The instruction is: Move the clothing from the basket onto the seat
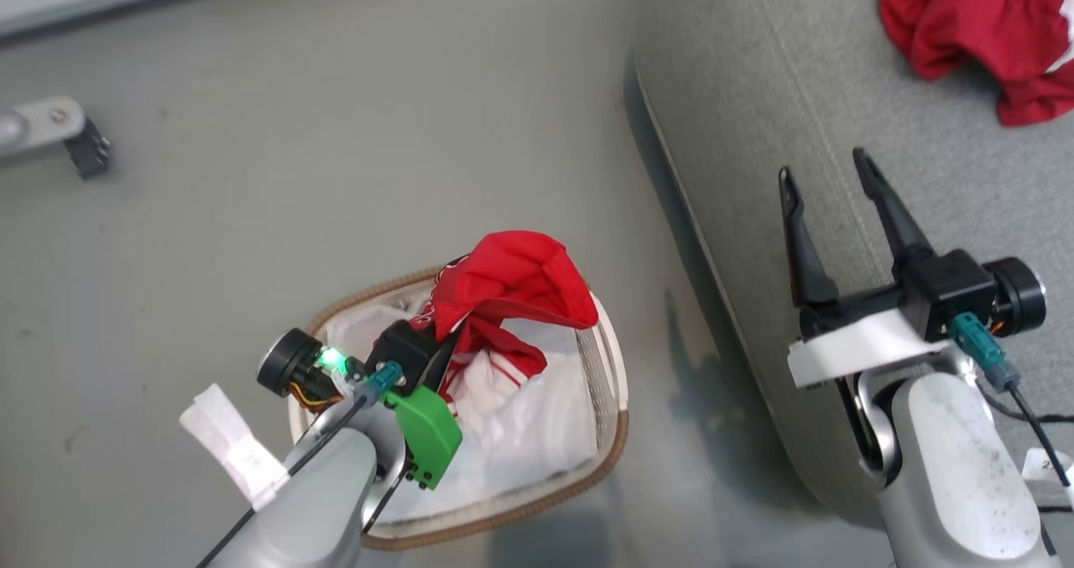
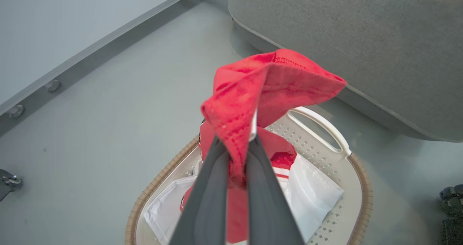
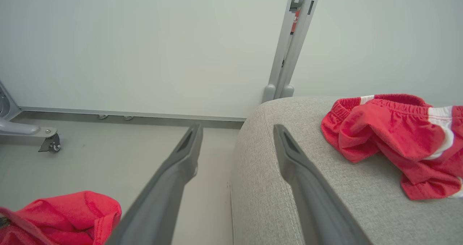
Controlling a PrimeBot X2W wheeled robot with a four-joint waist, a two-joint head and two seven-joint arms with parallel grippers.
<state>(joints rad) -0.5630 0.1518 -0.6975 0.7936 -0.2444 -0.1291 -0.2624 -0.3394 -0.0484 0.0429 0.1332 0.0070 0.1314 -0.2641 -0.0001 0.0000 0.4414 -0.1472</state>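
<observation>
While the head view looks down at the grey floor [image 1: 252, 174], the left gripper [image 1: 449, 333] is clamped tight on a red jersey [image 1: 512, 278], holding it bunched up just above the basket [image 1: 617, 434]. The jersey's lower end trails onto the white liner [image 1: 520, 434]. The basket sits on the floor right beside the seat [image 1: 755, 132]. A second red garment [image 1: 982, 23] lies crumpled on the seat, top right. The right gripper [image 1: 822, 165] hangs over the seat's edge, fingers spread wide, nothing in them.

Left wrist view: both dark fingers pinch a fold of the jersey, with the cloth flopping over the tips and the basket and liner underneath.

Right wrist view: the fingers are wide apart and empty, one over the floor, one over the seat. The second garment rests further along the cushion, and the held jersey is at bottom left.
</observation>
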